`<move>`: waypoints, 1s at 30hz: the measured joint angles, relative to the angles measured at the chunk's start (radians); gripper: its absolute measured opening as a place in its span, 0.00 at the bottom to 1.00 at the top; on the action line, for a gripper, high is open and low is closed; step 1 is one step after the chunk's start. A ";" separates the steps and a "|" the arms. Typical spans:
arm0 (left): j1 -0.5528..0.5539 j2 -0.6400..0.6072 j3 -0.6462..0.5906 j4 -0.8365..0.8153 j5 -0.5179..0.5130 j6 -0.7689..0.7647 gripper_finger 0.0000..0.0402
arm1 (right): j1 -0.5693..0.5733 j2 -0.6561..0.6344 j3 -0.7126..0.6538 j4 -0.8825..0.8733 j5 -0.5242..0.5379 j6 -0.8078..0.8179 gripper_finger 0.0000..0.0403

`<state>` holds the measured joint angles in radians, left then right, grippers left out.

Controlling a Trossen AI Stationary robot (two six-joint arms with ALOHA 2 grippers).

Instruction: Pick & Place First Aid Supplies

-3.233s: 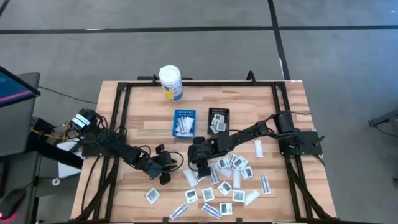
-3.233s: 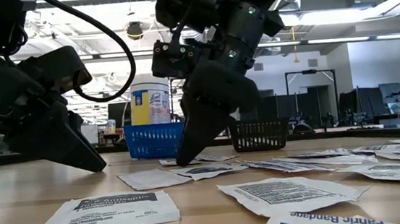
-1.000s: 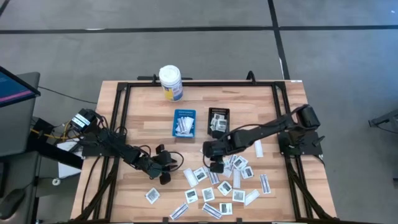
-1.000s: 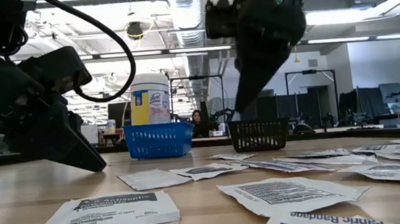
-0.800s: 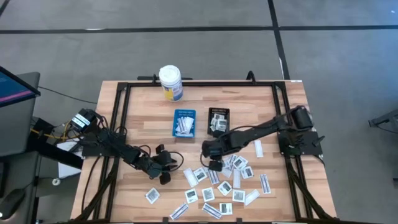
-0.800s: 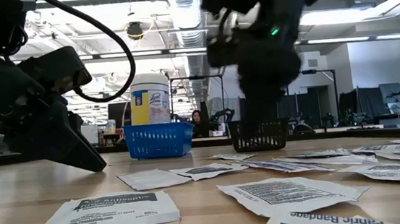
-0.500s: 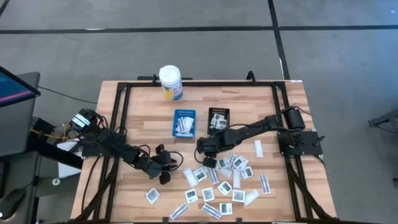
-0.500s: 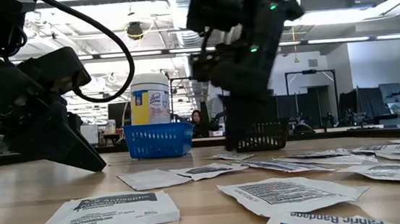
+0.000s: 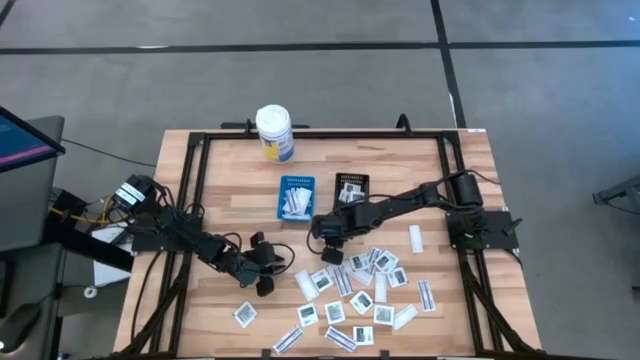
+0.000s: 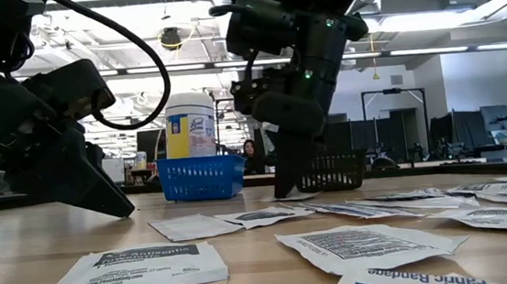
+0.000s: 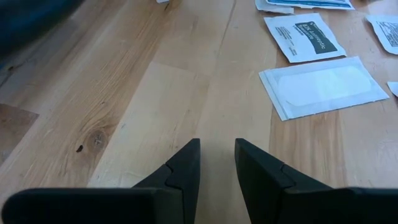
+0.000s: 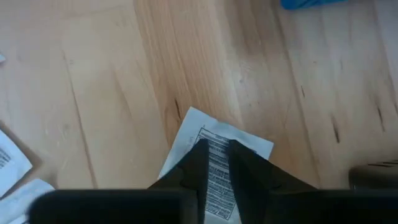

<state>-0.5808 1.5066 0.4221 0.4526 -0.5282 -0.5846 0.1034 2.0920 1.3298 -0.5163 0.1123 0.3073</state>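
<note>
Several white first aid packets [image 9: 362, 290] lie flat on the wooden table, near and right of middle. My right gripper [image 12: 217, 151] points down at one printed packet [image 12: 252, 142], just left of the pile and near of the blue tray [image 9: 296, 197]; its fingers stand a narrow gap apart over the print. In the low view its tip [image 10: 284, 193] is down at table height. My left gripper [image 11: 216, 155] sits low at the near left [image 9: 264, 284], open, nothing between its fingers. My right gripper comes at the printed packet from above, pointing down. Its two fingertips [image 12: 200, 152] stand on the packet's printed face [image 12: 214, 140], near the middle. The packet lies flat on the table and is not raised.
A black tray [image 9: 351, 192] with packets stands right of the blue tray. A white bottle [image 9: 274, 133] with a yellow label stands at the far side. A plain strip packet [image 11: 320, 86] and a printed one [image 11: 303, 37] lie ahead of my left gripper. Black rails [image 9: 195, 190] frame the table.
My right gripper has moved a little to the right, onto the printed packet just left of the pile. One packet has gone from its place; the others have stayed where they were.
</note>
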 joint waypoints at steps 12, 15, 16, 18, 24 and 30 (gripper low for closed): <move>0.000 0.000 0.000 0.000 -0.003 0.000 0.25 | 0.038 -0.003 0.131 -0.201 0.086 -0.029 0.04; 0.000 0.000 0.000 0.001 -0.003 0.000 0.25 | 0.059 -0.028 0.172 -0.254 0.223 -0.028 0.03; 0.000 0.000 0.000 0.001 -0.003 0.000 0.25 | 0.066 -0.048 0.172 -0.283 0.278 -0.023 0.03; 0.000 0.000 0.000 0.001 -0.002 0.000 0.25 | 0.075 -0.079 0.173 -0.321 0.392 0.001 0.02; -0.002 0.000 -0.004 0.009 0.005 -0.003 0.25 | 0.067 -0.165 0.166 -0.554 0.652 0.209 0.01; -0.002 0.000 -0.009 0.020 0.005 -0.011 0.25 | -0.007 -0.191 0.059 -0.545 0.687 0.295 0.02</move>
<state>-0.5827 1.5063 0.4129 0.4729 -0.5232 -0.5957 0.0961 1.9007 1.3888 -1.0617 0.7990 0.6022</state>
